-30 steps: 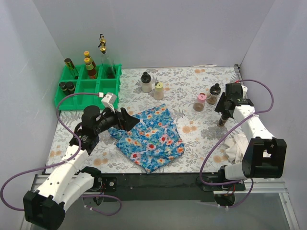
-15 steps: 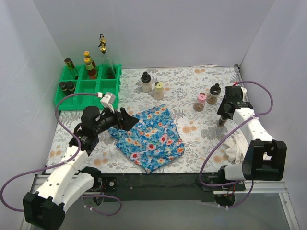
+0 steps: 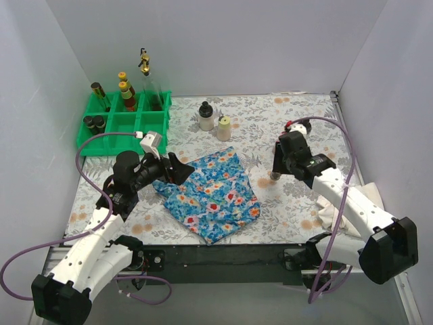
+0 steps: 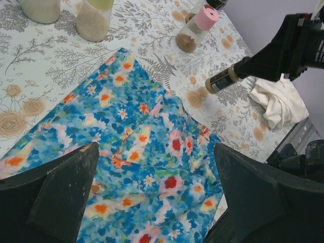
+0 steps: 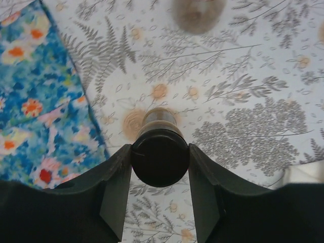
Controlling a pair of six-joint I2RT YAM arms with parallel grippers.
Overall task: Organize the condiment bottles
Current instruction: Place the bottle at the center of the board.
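Note:
My right gripper is shut on a dark black-capped jar and holds it upright by the cap, just above the table, right of the blue floral cloth. The jar also shows in the left wrist view. My left gripper is open and empty over the cloth. A white black-capped bottle and a cream shaker stand behind the cloth. A pink-lidded jar stands behind the held jar. A tall clear gold-topped bottle, a red-labelled yellow-capped sauce and dark jars stand in the green tray.
A crumpled white cloth lies at the front right, beside my right arm. Another dark black-capped jar stands behind that arm. The enclosure walls close in the left, back and right sides.
My right arm has swung left with the dark jar, from the right side toward the cloth's right edge, and now covers the pink-lidded jar in the top view. The left arm has not moved.

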